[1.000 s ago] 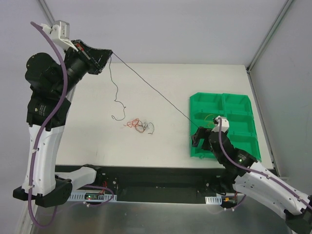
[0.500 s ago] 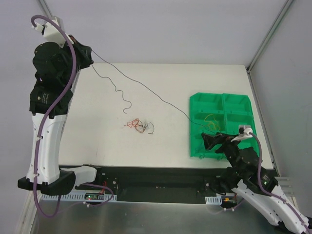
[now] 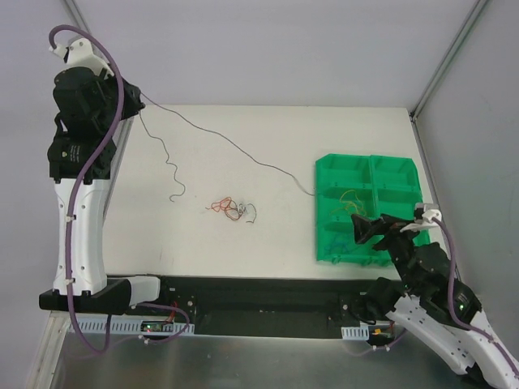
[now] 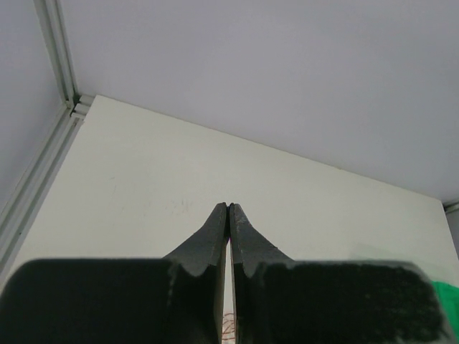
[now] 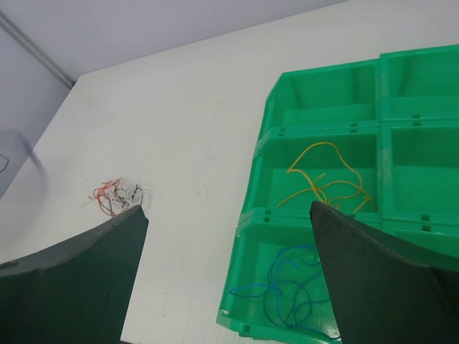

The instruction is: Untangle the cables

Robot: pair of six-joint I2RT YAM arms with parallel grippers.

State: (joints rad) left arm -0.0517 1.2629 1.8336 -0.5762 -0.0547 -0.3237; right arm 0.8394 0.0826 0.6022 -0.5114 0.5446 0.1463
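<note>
**Left arm.** The left gripper (image 3: 135, 104) stands high over the far-left corner of the table (image 3: 243, 243). In the left wrist view its fingers (image 4: 215, 229) are pressed together with no gap at the tips. The top view shows the black cable (image 3: 229, 146) meeting those tips. One length runs across the table toward the green tray (image 3: 397, 166) and ends just short of the tray's left wall. The other length hangs down in kinks to the table near the left edge. The cable itself cannot be made out in the left wrist view.

**Right arm.** The right gripper (image 3: 366, 228) hovers over the near-left part of the tray, fingers (image 5: 86, 272) spread wide and holding nothing.

**Remaining cables.**
- Knot (image 3: 231, 208) – red, orange and dark strands bunched on the table, well apart from both grippers.
- Yellow cable (image 5: 323, 179) – in the middle compartment of the tray's left column.
- Blue cable (image 5: 283, 287) – in the nearest compartment of that column.
</note>
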